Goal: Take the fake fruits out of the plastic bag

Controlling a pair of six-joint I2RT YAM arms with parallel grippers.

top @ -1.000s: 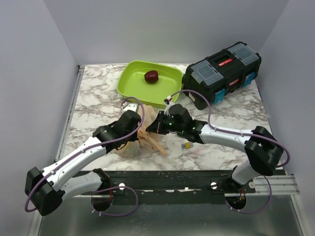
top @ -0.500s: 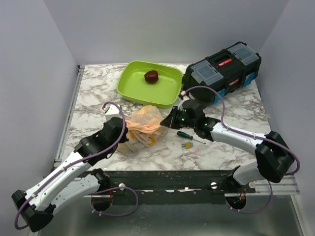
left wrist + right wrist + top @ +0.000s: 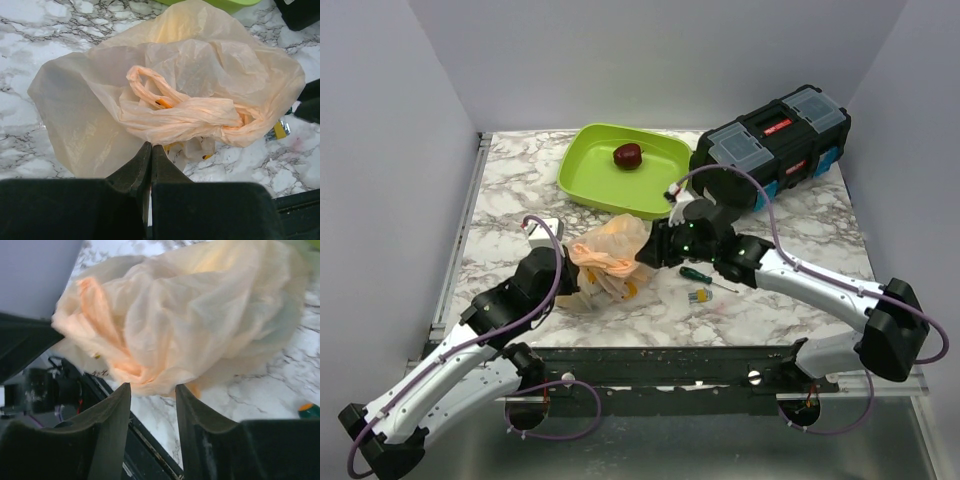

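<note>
- A marble-patterned white and grey table (image 3: 510, 200) is seen from above, with two robot arms reaching in from its near edge.
- A pale-orange translucent plastic bag (image 3: 610, 252) lies crumpled on the table near the front, between the two grippers. Its loop handles are twisted together across the top (image 3: 190, 117).
- Small yellow and orange shapes (image 3: 162, 103) show faintly through the film. They are too hidden to name.
- The left gripper (image 3: 150, 147) rests at the bag's left edge. Its two black fingers are pressed flat together with no gap. Their tips meet the bag's near edge, but I cannot tell whether any film is caught between them.
- The right gripper (image 3: 152, 390) sits at the bag's right side. Its fingers stand partly apart with a clear gap and hold nothing. The bag (image 3: 190, 315) bulges just beyond the tips.
- A lime-green shallow plastic tray (image 3: 585, 170) sits at the back of the table, just behind the bag.
- One dark red glossy toy fruit (image 3: 628, 155) lies in the tray, outside the bag.
- A small green-handled screwdriver (image 3: 695, 272) lies on the table just right of the bag, below the right arm.
- A small yellow object (image 3: 699, 296) lies just in front of the screwdriver.
- A black plastic toolbox with blue latches (image 3: 770, 150) stands at the back right, beside the tray.
</note>
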